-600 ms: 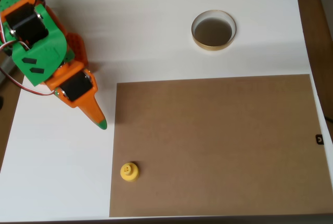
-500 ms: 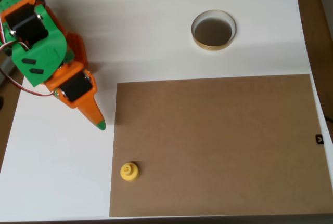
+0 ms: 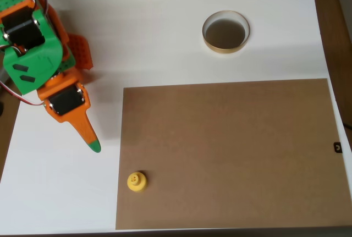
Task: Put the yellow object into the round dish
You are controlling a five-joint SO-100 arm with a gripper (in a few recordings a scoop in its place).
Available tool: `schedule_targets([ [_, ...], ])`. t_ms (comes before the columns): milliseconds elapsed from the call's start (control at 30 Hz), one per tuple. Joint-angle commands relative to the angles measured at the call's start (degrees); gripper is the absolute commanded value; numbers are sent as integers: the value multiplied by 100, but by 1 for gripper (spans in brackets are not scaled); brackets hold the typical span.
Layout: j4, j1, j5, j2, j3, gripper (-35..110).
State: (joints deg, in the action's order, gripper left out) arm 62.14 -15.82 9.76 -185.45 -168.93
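**Line up over the yellow piece first**

The piece (image 3: 136,181) stands on the brown sheet's (image 3: 231,149) left edge, well apart from the dish (image 3: 225,32). The gripper (image 3: 92,144) holds nothing; how wide its jaws stand, I cannot tell. Best bet: centre above the knob, open, then descend straight.

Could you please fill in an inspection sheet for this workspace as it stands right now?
Surface: white table with a brown board laid on its lower right part.
Job's things: yellow object upright at the board's lower left corner; round dish on the white area at upper right, nothing seen inside.
Clutter: nothing seen.
Gripper: orange, green-tipped gripper over the white area at left, apart from the yellow object; jaw opening cannot be told.
Cables: red and white wires on the arm.
Surroundings: wooden floor at right.
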Motion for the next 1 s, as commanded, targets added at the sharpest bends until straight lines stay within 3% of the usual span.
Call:
schedule_targets([
  [0,-18,-316,-35,-149,35,8],
  [100,-105,-703,-475,-158,18,9],
  [300,-123,-431,-773,-158,18,10],
  [467,-18,-123,-642,-158,193,16],
  [967,-35,-62,-659,-158,123,17],
])
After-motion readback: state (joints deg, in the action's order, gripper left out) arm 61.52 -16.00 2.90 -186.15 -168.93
